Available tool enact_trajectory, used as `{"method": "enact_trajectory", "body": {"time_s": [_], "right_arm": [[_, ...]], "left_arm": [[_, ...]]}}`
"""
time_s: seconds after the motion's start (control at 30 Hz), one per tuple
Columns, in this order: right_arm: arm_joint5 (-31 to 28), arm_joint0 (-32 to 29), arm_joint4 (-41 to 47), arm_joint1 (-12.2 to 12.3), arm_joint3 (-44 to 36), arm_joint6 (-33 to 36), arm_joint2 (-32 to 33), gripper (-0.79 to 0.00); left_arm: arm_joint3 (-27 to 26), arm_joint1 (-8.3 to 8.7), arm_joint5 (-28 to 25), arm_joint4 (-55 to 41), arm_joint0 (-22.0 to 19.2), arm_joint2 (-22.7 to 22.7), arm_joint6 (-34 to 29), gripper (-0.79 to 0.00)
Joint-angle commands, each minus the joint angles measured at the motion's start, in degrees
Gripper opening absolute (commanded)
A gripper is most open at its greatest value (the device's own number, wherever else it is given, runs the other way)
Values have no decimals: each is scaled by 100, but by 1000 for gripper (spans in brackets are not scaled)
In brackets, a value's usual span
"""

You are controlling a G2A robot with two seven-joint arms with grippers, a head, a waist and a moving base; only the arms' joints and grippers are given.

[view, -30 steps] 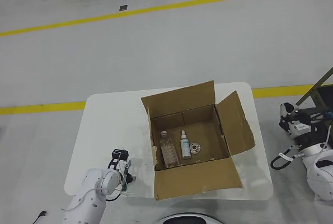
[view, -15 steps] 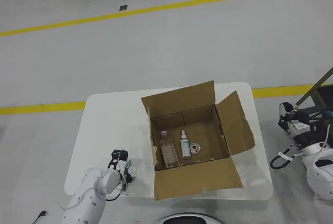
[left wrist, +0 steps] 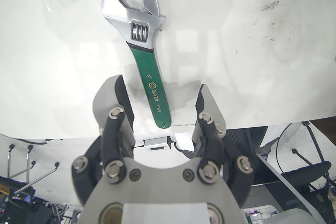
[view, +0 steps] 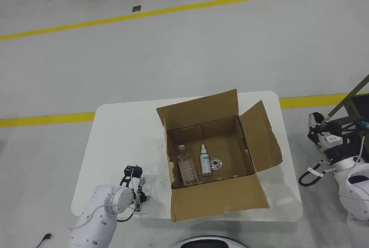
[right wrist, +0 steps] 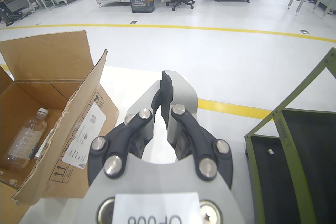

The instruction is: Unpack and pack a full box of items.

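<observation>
An open cardboard box (view: 216, 198) stands on the white table (view: 119, 139); inside lie a clear bottle (view: 186, 166), a small spray bottle (view: 205, 160) and a small round metal part (view: 216, 163). A green-handled adjustable wrench (left wrist: 143, 52) lies flat on the table near its front left edge. My left gripper (left wrist: 161, 99) is open, its fingers on either side of the handle's end without touching it; from above the left gripper (view: 133, 180) sits left of the box. My right gripper (right wrist: 164, 93) is shut on nothing, off the table's right side, beside the box's right flap (right wrist: 76, 114).
The box's flaps (view: 262, 139) stand open on all sides. A dark bin with a green frame (right wrist: 288, 156) is to the right of my right arm. The table's left half is bare apart from the wrench.
My left gripper has closed slightly. The right arm shifted a little. The box and its contents have not moved.
</observation>
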Motion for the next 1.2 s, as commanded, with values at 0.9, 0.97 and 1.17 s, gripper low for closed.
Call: {"method": "enact_trajectory", "body": {"time_s": [0.9, 0.97, 1.17], "right_arm": [[31, 9, 15, -3, 30, -29, 21, -785], [27, 9, 16, -2, 29, -38, 32, -785], [7, -19, 31, 0, 30, -39, 81, -785]], "left_arm": [[96, 64, 74, -55, -58, 156, 44, -191], [97, 68, 83, -47, -57, 169, 47, -203], [130, 77, 105, -52, -58, 211, 83, -357]]}}
